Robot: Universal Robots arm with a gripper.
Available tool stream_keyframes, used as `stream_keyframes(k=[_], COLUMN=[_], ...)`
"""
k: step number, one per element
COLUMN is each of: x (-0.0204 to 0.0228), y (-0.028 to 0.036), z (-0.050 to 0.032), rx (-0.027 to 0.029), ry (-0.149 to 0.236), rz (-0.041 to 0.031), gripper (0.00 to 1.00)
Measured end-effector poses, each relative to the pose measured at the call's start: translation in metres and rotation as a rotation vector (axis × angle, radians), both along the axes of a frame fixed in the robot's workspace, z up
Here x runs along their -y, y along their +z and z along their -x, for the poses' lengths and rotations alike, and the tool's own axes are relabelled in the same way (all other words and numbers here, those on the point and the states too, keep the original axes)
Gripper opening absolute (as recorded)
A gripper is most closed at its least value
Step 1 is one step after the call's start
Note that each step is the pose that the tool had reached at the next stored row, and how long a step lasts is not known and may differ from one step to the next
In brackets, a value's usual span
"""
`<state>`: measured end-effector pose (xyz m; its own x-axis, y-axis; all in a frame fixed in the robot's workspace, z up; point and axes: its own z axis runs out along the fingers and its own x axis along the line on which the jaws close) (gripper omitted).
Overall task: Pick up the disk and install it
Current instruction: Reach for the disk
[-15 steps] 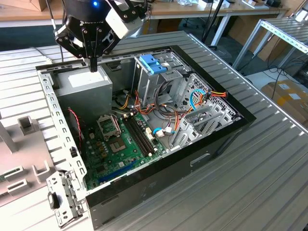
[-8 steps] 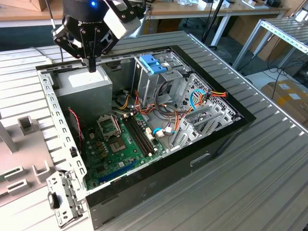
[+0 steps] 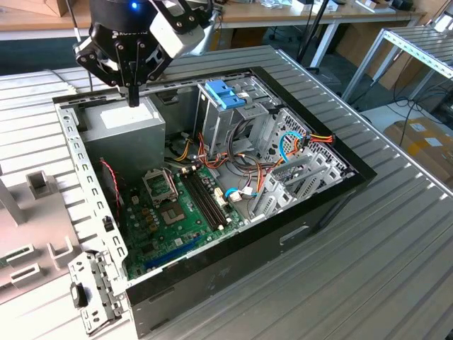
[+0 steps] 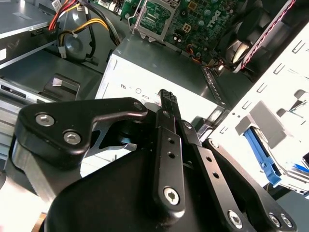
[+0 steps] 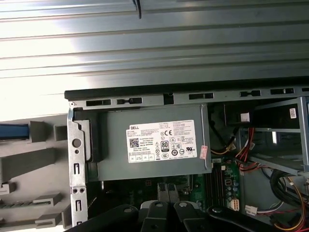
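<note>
Gripper (image 3: 133, 99) pressed together, empty, hanging just above the power supply (image 3: 131, 127), while the disk (image 4: 260, 154) sits off to its side beyond the case wall (image 3: 74, 152), so I'd spread it wide and square up to those blue rails.

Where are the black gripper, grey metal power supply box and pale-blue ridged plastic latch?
black gripper (image 3: 133, 99), exterior view, between its fingertips.
grey metal power supply box (image 5: 155, 143), first wrist view, white label.
pale-blue ridged plastic latch (image 3: 224, 94), exterior view, ridged face.
</note>
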<state>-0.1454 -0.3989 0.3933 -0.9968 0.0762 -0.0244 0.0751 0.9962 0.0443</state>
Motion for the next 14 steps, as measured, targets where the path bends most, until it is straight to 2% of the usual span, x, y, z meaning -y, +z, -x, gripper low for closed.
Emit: stream_keyframes(k=[14], x=[0.0], y=[0.0], z=[0.0055], rx=[0.0], ry=[0.0], rz=[0.0], gripper=[0.11])
